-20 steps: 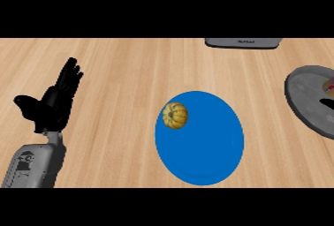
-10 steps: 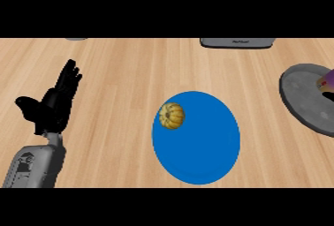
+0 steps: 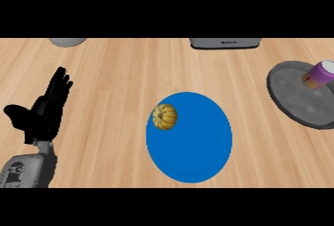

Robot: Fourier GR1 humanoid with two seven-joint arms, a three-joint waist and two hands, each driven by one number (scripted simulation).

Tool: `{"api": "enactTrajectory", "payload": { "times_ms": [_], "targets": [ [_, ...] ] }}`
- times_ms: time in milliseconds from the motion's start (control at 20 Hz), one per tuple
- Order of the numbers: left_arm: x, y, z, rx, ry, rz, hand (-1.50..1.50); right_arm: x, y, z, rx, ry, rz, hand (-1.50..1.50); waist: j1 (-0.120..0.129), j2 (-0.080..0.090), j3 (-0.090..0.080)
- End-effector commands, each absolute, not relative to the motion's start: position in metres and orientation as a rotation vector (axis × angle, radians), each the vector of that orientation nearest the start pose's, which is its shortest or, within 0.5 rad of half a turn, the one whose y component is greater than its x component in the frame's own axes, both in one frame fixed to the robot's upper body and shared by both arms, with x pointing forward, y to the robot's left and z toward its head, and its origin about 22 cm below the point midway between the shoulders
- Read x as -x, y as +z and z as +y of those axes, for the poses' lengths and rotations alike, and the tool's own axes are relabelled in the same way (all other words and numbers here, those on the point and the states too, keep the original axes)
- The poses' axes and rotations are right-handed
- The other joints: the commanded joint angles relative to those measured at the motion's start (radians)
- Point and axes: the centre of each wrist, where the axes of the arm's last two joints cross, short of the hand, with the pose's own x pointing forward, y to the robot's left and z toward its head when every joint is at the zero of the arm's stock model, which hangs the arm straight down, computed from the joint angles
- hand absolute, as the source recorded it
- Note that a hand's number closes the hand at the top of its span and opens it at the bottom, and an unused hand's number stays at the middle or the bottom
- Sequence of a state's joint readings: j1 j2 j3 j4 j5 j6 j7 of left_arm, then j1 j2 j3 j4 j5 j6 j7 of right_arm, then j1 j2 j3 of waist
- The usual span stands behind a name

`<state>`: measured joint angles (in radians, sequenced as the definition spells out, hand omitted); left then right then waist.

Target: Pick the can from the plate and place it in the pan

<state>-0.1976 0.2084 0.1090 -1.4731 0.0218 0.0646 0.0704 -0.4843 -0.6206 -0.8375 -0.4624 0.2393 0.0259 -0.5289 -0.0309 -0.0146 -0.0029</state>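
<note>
The can (image 3: 320,75) lies tilted in the pan (image 3: 297,95) at right; the blue plate (image 3: 195,145) keeps a pumpkin-like thing (image 3: 164,116). Left robot hand (image 3: 44,112) rests spread.

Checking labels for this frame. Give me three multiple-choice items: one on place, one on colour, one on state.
1. Where does the purple can sit?
A. on the blue plate
B. in the grey pan
C. on the bare counter

2. What colour is the plate?
A. blue
B. red
C. white

3. How is the left hand?
A. curled round the can
C. pressing on the plate
B. open, fingers straight, holding nothing

Key: 1 B, the can stands inside the grey pan at the view's right, apart from the plate. 2 A, the oval plate in the middle is blue, with a small golden ridged object at its left edge. 3 B, the left hand shows at the view's left with fingers straight, clear of everything. The right hand is not in view.
</note>
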Motion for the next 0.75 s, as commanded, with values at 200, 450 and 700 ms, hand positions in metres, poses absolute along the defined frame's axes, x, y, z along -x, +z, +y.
{"api": "enactTrajectory", "payload": {
  "times_ms": [200, 450, 700],
  "targets": [
    [-0.287, 0.044, 0.294, -0.268, -0.005, -1.579, 0.00, -0.215, 0.029, -0.538, 0.704, -0.219, -1.654, -1.50, -0.043, -0.011, -0.006],
    [-0.287, 0.044, 0.286, -0.273, -0.003, -1.585, 0.00, -0.174, 0.028, -0.526, 0.682, -0.207, -1.636, -1.50, -0.037, -0.004, -0.005],
    [-0.285, 0.050, 0.289, -0.239, -0.027, -1.614, 0.00, -0.128, 0.044, -0.497, 0.754, -0.191, -1.580, -1.50, -0.015, 0.003, -0.003]
  ]
}}
